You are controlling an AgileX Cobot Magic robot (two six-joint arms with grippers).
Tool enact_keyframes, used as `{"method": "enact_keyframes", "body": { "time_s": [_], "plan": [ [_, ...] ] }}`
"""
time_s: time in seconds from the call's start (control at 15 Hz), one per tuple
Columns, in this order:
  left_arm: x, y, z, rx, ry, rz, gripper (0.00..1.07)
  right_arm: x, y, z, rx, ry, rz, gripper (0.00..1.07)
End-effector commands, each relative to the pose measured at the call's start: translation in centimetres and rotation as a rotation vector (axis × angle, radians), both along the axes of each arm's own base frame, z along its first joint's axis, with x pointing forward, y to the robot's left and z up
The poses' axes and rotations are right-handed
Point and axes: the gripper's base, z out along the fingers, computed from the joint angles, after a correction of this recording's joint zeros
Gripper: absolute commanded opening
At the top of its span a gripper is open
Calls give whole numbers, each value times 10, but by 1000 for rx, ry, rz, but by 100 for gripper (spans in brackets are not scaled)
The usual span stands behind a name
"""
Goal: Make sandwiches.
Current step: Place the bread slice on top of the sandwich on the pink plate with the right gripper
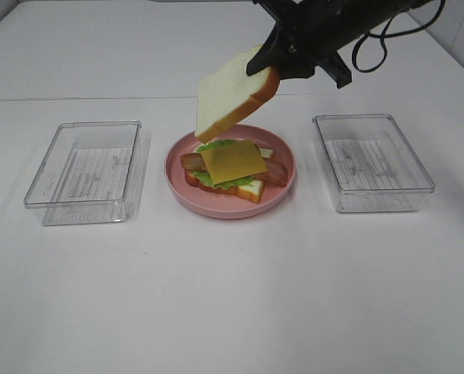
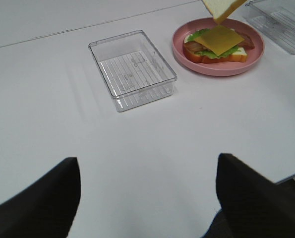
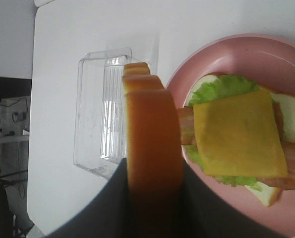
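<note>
A slice of white bread [image 1: 230, 97] with a smooth orange-brown crust hangs tilted in the air at upper centre of the high view, above the far edge of the round pink plate [image 1: 282, 199]. Its face is pale and soft-looking, its outline squarish with rounded corners. The right gripper [image 1: 272, 68], black and angular, pinches it by the crust edge; in the right wrist view the two dark fingers [image 3: 110, 208] press against either side of the slice [image 3: 152, 144], seen edge-on.

Below it, in the middle of the frame, the open stack lies on the plate: a lower bread slice [image 1: 249, 188], ruffled green lettuce [image 1: 216, 181], reddish-brown bacon strips [image 1: 277, 173] sticking out at both sides, and a flat, glossy yellow cheese square [image 1: 232, 161] on top, turned a little askew.

The plate is matte pink with a raised rim. To its left and right stand two clear plastic trays [image 1: 83, 171] [image 1: 372, 162], rectangular with rounded corners and ribbed floors; nothing lies in either. All rest on a plain white worktop [image 1: 232, 296].

The left gripper [image 2: 147, 198] hovers high over bare worktop, its two dark fingers [image 2: 43, 203] spread wide, nothing between them.
</note>
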Motion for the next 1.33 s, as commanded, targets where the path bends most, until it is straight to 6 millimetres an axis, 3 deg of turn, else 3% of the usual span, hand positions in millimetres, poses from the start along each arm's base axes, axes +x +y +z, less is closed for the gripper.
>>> {"method": "enact_keyframes", "body": {
  "time_s": [0.07,0.13,0.27,0.6,1.07,1.27,1.33],
  "plan": [
    [-2,1,0,-9,-22,-3,73,-2,-1,-21,31,19,-74,0],
    [-2,1,0,-9,-22,-3,73,-2,-1,-26,36,34,-78,0],
    [-2,1,0,-9,-22,-3,73,4,8,-55,127,118,-87,0],
    [-2,1,0,-9,-22,-3,73,13,12,-86,182,158,-132,0],
    [-2,1,0,-9,-22,-3,73,12,8,-96,110,189,-135,0],
    [-2,1,0,-9,-22,-3,73,11,6,-98,75,191,-135,9],
    [-2,1,0,-9,-22,-3,73,11,6,-98,73,190,-134,18]
  ]
}}
